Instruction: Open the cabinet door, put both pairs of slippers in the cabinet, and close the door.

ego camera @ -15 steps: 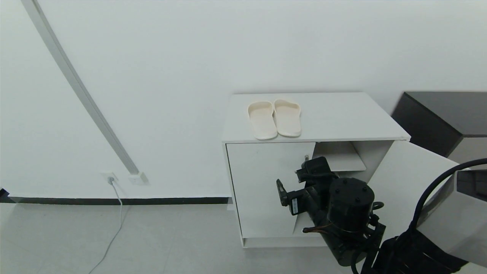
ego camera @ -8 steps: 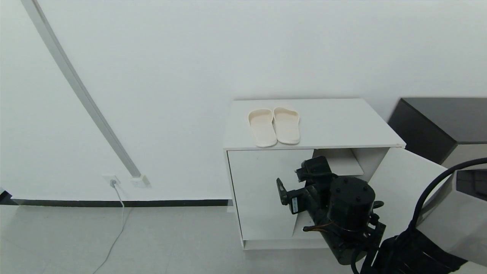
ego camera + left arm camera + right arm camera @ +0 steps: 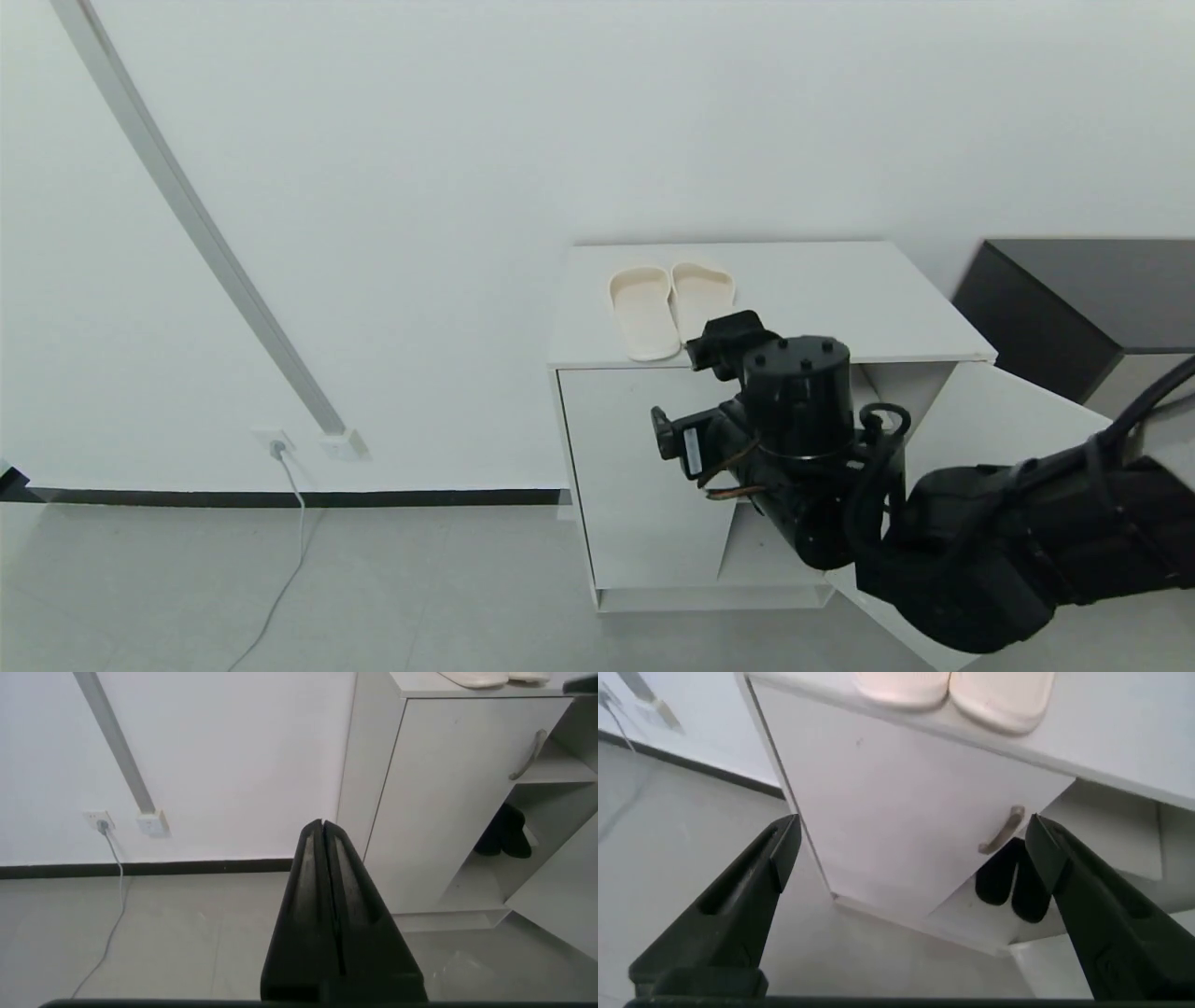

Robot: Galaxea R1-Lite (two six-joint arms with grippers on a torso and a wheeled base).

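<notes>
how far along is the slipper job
Done: cabinet door open, dark pair in the lower compartment. In hand: right tool, open, faces the cream pair on the cabinet top, nothing gripped. Still to do: grasp that pair, put it inside, close the door.

Cabinet (image 3: 840,289) matt white laminate; cream slippers (image 3: 644,313) smooth matt rubbery; handle (image 3: 1001,833) brushed metal.

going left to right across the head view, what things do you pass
white wall socket with its grey cable → pair of cream rubber slippers → dark grey box-shaped unit
</notes>
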